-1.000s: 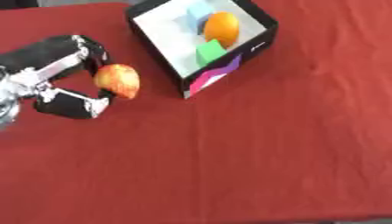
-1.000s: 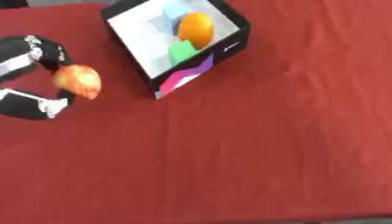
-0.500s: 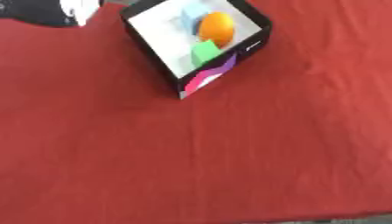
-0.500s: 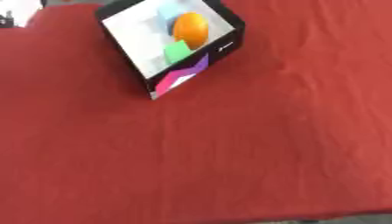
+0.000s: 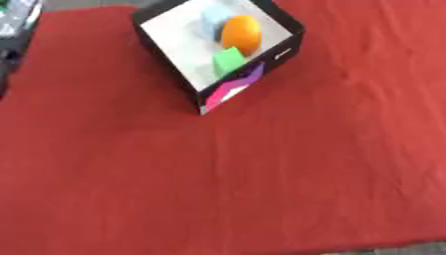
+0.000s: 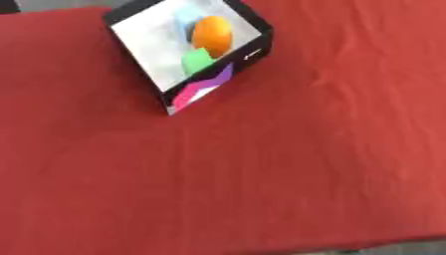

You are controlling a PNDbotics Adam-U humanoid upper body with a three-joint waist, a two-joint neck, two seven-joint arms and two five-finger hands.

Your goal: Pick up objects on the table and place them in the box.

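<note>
A black box (image 5: pixel 280 54) with a white inside stands tilted at the back of the red table, with a pink, purple and white pattern on its near side. In it lie an orange (image 5: pixel 240 32), a green block (image 5: pixel 228 61) and a pale blue thing (image 5: pixel 213 17). A blurred dark and silver piece of my left arm or hand (image 5: pixel 17 20) shows at the upper left edge, left of the box and apart from it. No apple shows in either view. My right hand is out of both views.
The red cloth (image 5: pixel 261 179) covers the table from the box down to the front edge, where a grey strip of floor (image 5: pixel 400 248) shows at the bottom right. The table's back edge runs along the top left.
My left hand, which held a red and yellow apple left of the box, has lifted up and away to the upper left edge. The apple has gone from view.
</note>
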